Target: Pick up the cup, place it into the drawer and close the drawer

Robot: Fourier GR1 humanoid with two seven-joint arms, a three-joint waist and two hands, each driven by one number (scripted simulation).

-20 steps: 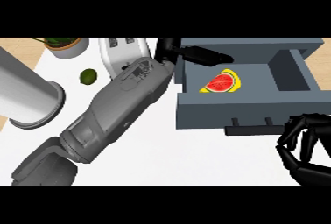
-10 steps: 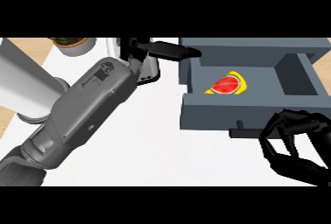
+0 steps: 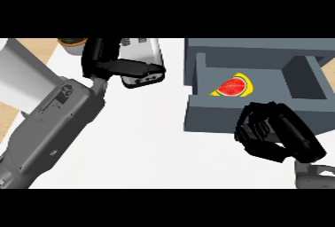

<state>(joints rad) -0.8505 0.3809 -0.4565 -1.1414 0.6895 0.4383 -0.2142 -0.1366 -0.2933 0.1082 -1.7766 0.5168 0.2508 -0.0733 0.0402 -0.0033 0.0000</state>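
The drawer [image 3: 219, 119] stands open at the right of the white counter [image 3: 163, 150], a grey box whose well is seen from above. The cup [image 3: 231, 87], a small yellow thing with a red face like a slice of watermelon, lies inside that well, in its left part, near the left wall and apart from both hands. The right hand [image 3: 278, 135] comes in from the lower right and sits over the drawer's front wall around its middle. Its fingers are curled in together and nothing shows between them; whether they touch the wall cannot be told. The left hand [image 3: 127, 67] is at the upper left, at the end of the wide grey forearm that crosses the view from the lower left corner. Its fingers stretch out fairly straight toward the right, and it holds nothing. They lie across a white toaster [image 3: 144, 52], whose slots show near the top edge, well apart from the drawer. A potted plant [image 3: 72, 42] stands just left of the toaster at the top edge, and a pale grey block [image 3: 20, 75] fills the left edge beside the forearm.
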